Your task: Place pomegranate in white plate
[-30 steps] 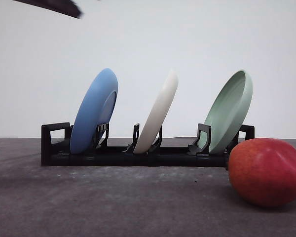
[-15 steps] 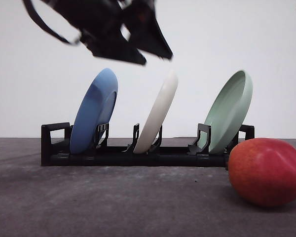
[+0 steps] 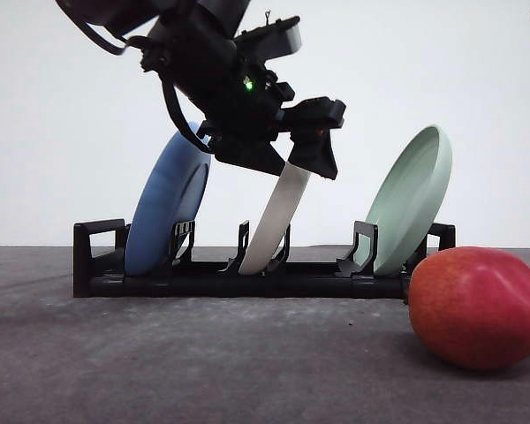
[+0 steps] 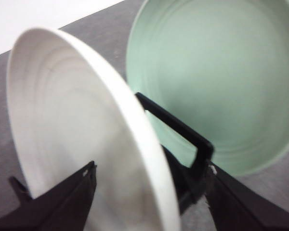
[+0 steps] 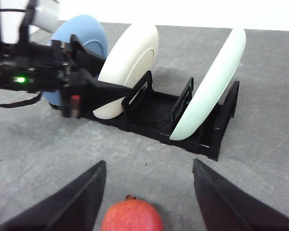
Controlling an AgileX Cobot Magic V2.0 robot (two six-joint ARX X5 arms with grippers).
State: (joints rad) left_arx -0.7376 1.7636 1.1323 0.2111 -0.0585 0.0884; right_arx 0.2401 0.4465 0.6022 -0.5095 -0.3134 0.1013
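At the rack's middle slot, we are straddling the white plate's (image 3: 283, 208) top rim with our left claw (image 3: 307, 152), jaws spread, gripping nothing. The pomegranate (image 3: 479, 306) is lying untouched on the near-right worktop (image 3: 203, 362); our right claw (image 5: 147, 192) is hovering open above it.

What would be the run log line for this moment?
left gripper: open, straddling white plate rim | white plate: in rack | pomegranate: on table

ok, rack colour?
Black rack; the front view shows it best.
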